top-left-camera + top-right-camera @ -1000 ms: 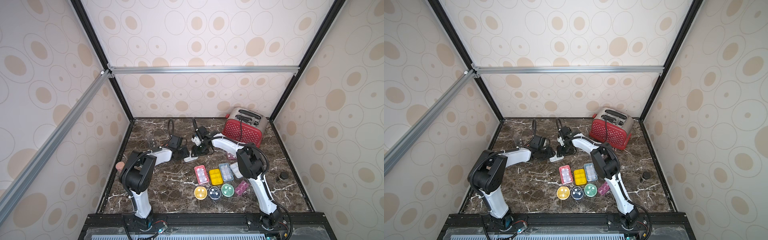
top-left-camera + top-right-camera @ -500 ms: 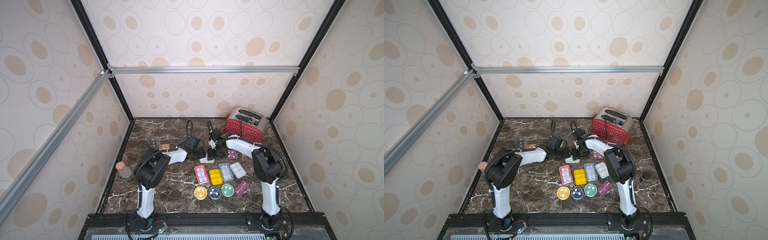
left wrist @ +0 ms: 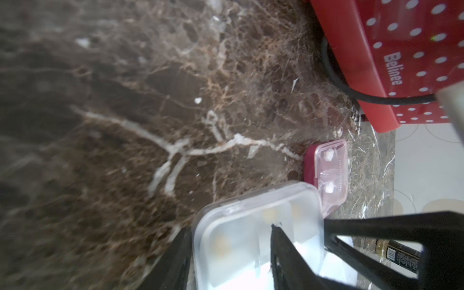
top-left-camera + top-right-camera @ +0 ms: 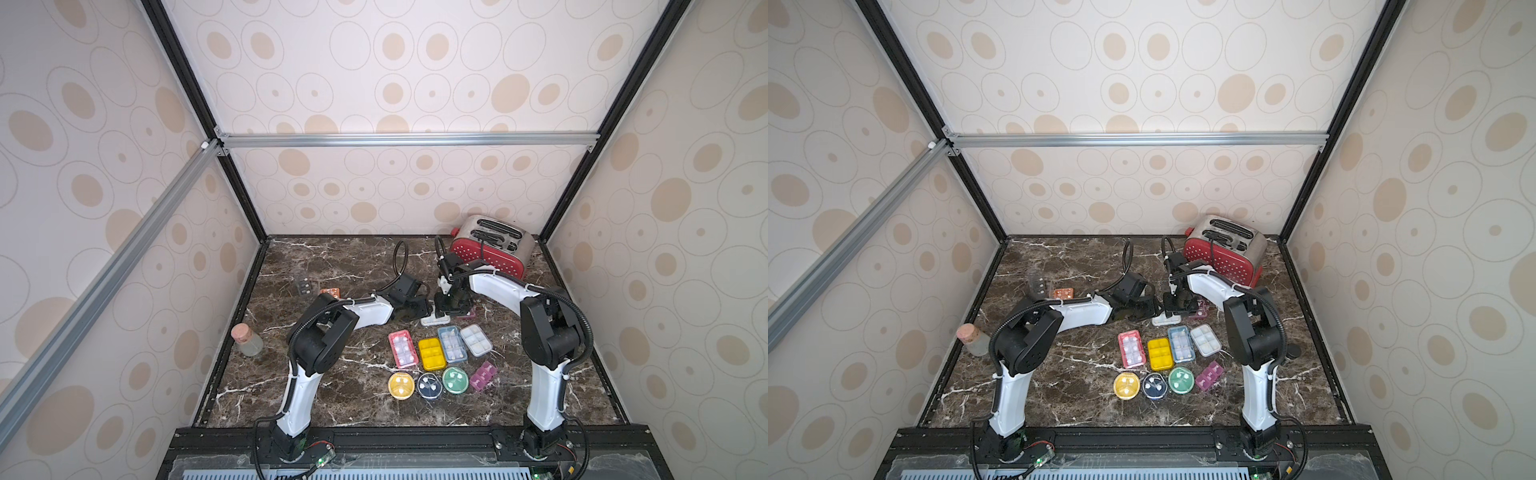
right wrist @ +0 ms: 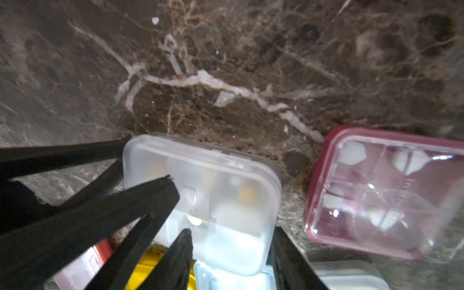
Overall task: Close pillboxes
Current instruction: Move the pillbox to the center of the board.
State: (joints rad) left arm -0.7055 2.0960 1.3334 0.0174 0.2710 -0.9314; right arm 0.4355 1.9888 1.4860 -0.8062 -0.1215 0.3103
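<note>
Both claws, the left and the right, half-open, straddle the white pillbox on the table, apparently steadying it while pressing its lid shut.

A red toaster with white dots and a silver slotted top stands at the back right corner of a dark brown marble tabletop. A black cord runs along the toaster's base. Well apart from the toaster, by the table's left edge, stands a clear jar with a cork stopper. Patterned beige walls enclose the table.
</note>
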